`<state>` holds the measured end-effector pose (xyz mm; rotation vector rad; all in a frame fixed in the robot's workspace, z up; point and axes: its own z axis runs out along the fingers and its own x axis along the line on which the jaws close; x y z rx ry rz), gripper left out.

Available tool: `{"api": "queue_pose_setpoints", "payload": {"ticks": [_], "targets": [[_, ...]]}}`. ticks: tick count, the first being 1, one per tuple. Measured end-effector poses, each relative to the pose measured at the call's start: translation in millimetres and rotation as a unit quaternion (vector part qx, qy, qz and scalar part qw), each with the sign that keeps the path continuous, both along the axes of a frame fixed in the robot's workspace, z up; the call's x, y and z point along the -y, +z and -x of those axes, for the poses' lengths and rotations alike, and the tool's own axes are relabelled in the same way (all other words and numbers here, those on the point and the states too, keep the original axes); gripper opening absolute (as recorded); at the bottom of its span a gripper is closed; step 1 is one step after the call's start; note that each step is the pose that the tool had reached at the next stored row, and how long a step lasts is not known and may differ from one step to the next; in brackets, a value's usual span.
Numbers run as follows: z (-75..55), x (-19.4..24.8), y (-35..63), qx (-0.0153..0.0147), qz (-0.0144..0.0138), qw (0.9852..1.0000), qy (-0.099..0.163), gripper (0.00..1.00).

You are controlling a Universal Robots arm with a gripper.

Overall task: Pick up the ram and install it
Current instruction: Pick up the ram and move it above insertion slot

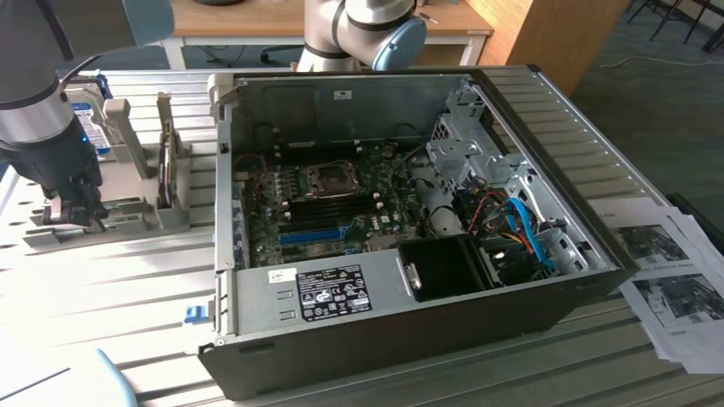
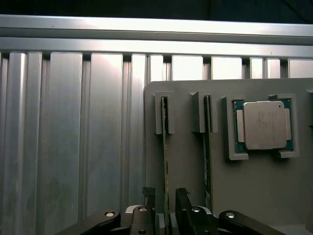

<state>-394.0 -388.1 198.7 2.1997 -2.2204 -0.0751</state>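
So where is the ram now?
The ram stands on edge in the grey holder, between the fingertips of the open tool, on the exterior view's left of the computer case.

Ribbed metal table [image 1: 114, 288] carries a grey holder [image 1: 147, 218], computer case [image 1: 453, 331] and papers [image 1: 679, 288].

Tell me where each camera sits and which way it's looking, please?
Exterior view: sits off the arm, up high, looking down into the open computer case on the slatted table; the robot's arm and pincer show at the exterior view's left, at the grey holder.
Wrist view: rides on the wrist, looking down along the pincer onto the holder; its open fingers stand either side of one green ram strip.
Shared: the pincer and the grey holder.
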Motion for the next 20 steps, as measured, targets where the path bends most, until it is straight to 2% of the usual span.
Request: {"api": "queue_pose_setpoints", "payload": {"ticks": [3, 5, 6, 7, 20], "targets": [[0.0, 0.0, 0.0, 0.0, 0.0, 1.0, 0.0, 0.29], [0.0, 0.0, 0.0, 0.0, 0.0, 1.0, 0.0, 0.16], [0.0, 0.0, 0.0, 0.0, 0.0, 1.0, 0.0, 0.16], [0.0, 0.0, 0.0, 0.0, 0.0, 1.0, 0.0, 0.11], [0.0, 0.0, 0.2, 0.0002, -0.0001, 1.0, 0.0, 0.11]]}}
